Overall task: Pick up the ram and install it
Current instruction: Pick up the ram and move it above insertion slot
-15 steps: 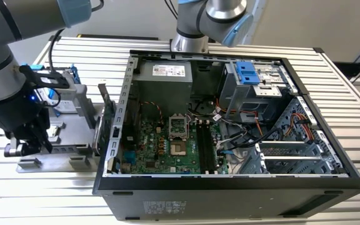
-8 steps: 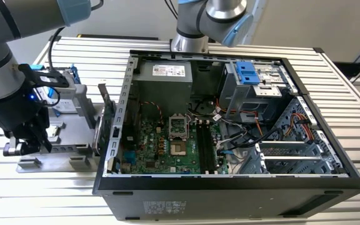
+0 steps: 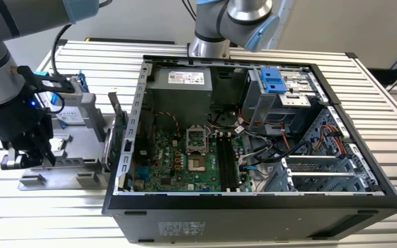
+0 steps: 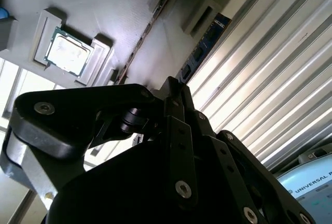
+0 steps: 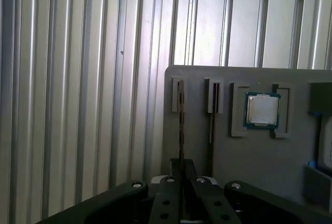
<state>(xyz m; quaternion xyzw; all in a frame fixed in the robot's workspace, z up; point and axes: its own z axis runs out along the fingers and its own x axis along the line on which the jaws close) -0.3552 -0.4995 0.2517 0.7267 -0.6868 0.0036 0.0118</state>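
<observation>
The ram (image 5: 180,120) is a thin dark-blue stick held on edge, clear of its slot in the grey holder tray (image 5: 197,89). In the second wrist view its blue face (image 4: 199,47) runs straight out from the fingertips. My gripper (image 5: 181,175) (image 4: 174,92) is drawn together on the near end of that stick, which is already out of its slot. In the exterior view the gripper (image 3: 29,164) hangs low over the tray (image 3: 60,173), on the exterior view's left of the open computer case (image 3: 126,170). Black memory slots (image 3: 226,163) lie on the green motherboard inside the case.
A second thin stick (image 5: 211,120) stands in the neighbouring slot, and a square processor (image 5: 262,110) lies in a tray pocket beside it. A green expansion card (image 3: 119,129) stands upright between the tray and the case wall. A hard drive (image 3: 71,116) sits behind my arm. The table is ribbed metal (image 5: 78,105).
</observation>
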